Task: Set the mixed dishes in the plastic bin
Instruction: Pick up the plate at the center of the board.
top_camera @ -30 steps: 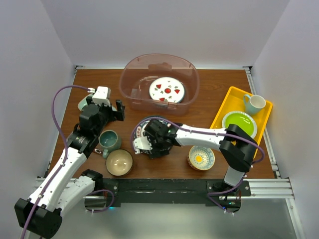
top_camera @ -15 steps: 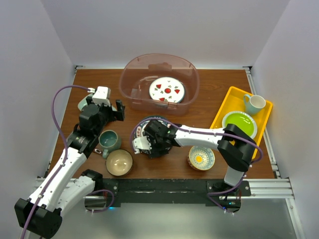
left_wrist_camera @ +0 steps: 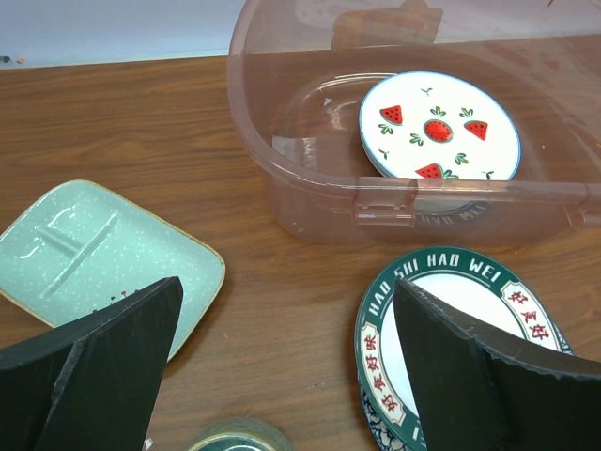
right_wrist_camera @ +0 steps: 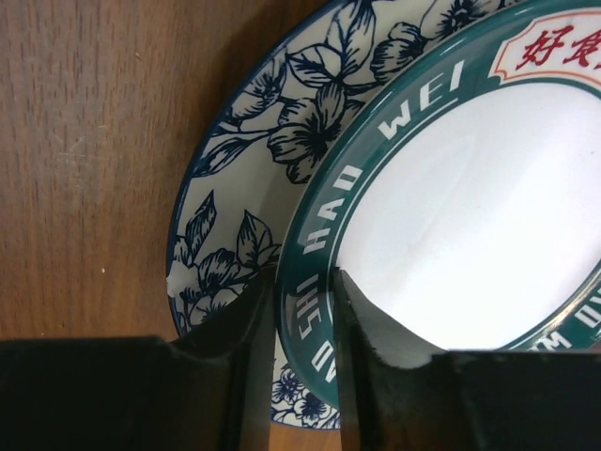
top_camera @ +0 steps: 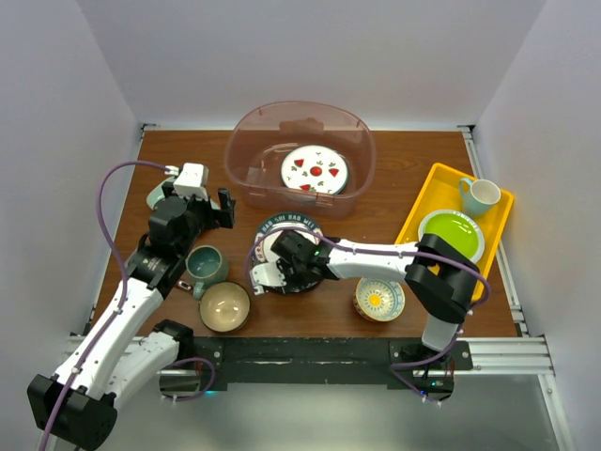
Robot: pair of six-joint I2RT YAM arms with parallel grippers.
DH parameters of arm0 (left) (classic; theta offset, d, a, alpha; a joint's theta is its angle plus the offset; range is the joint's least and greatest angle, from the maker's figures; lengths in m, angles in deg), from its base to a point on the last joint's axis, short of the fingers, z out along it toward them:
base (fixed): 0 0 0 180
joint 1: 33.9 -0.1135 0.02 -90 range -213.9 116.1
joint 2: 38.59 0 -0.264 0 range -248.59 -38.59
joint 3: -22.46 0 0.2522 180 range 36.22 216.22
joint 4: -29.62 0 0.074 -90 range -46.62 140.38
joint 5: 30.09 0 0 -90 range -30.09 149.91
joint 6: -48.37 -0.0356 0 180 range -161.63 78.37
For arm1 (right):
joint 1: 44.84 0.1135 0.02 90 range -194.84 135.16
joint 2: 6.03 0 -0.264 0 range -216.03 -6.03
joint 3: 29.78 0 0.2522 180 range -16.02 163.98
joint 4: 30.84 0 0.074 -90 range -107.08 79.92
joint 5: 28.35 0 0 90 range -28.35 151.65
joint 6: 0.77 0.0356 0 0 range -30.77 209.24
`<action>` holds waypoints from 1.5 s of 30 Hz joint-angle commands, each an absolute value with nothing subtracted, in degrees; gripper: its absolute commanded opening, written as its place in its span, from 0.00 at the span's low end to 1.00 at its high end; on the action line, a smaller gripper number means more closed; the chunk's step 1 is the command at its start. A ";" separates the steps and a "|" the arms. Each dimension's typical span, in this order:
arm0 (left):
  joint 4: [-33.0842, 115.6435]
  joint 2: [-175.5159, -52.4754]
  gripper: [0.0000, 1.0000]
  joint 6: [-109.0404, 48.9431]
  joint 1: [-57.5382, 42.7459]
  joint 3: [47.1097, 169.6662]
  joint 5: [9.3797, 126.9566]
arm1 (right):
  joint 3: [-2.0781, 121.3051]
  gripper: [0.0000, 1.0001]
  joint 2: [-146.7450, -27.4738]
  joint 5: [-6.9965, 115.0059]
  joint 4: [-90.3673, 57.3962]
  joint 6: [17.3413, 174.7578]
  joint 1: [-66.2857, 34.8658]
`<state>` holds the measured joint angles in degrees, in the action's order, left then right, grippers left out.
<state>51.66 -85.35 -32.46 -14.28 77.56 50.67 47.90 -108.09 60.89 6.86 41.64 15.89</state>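
Observation:
A green-rimmed white plate (top_camera: pixel 289 227) (right_wrist_camera: pixel 451 216) lies stacked on the blue-patterned plate (right_wrist_camera: pixel 244 188) at the table's middle. My right gripper (top_camera: pixel 280 272) (right_wrist_camera: pixel 302 310) is shut on the green-rimmed plate's near edge, one finger above and one below. My left gripper (top_camera: pixel 223 209) (left_wrist_camera: pixel 286 310) hangs open and holds nothing, left of the plastic bin (top_camera: pixel 246 162) (left_wrist_camera: pixel 310 188). The bin holds the white plate with red fruit marks (top_camera: pixel 315 171) (left_wrist_camera: pixel 439 127). On the table are the mint square dish (left_wrist_camera: pixel 94 254), the teal mug (top_camera: pixel 205 264), the tan bowl (top_camera: pixel 224 306) and a patterned bowl (top_camera: pixel 378 299).
A yellow tray (top_camera: pixel 427 202) at the right carries a lime-green plate (top_camera: pixel 451 233) and a pale mug (top_camera: pixel 480 195). White walls close in the table on the left, back and right.
My right gripper's jaws have closed on the green-rimmed plate's edge, and more of that plate's rim now shows toward the bin. The left arm has not moved.

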 commanded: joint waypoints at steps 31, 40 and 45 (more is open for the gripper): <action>54.72 -82.36 1.00 -12.63 -14.56 80.60 65.26 | 50.86 0.00 -87.77 49.17 18.25 40.46 10.98; 56.13 -86.22 1.00 -0.34 -14.56 80.34 74.14 | 50.43 0.00 -84.25 44.60 18.87 39.84 7.37; 56.30 -88.60 1.00 3.37 -14.65 79.90 76.69 | 49.02 0.00 -82.32 42.84 18.25 39.40 5.44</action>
